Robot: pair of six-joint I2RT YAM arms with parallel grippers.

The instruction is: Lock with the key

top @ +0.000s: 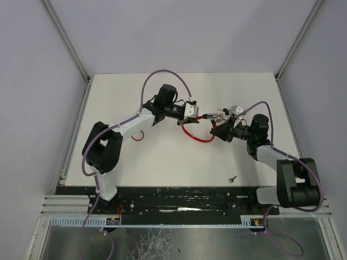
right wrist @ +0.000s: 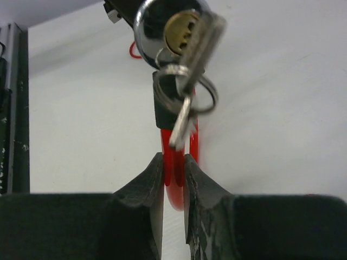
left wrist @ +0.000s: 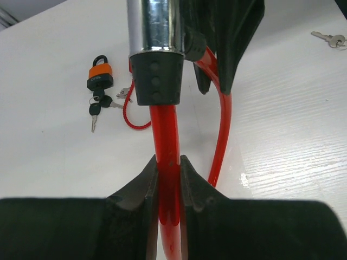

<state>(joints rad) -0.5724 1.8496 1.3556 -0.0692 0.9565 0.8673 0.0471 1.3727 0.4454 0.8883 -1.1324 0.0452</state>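
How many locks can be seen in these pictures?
2. The red cable lock is held between the left gripper and the right gripper; the orange padlock lies on the table. Another could be hidden from view.

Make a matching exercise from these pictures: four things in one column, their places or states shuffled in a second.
1. red cable
2. chrome lock cylinder
3. orange padlock
4. single loose key

A. lies on the table with black-headed keys beside it
B. lies alone by the table's near edge
C. pinched in the left gripper
D. has a ringed key in its keyhole

Pairs: 1-C, 2-D, 3-A, 4-B
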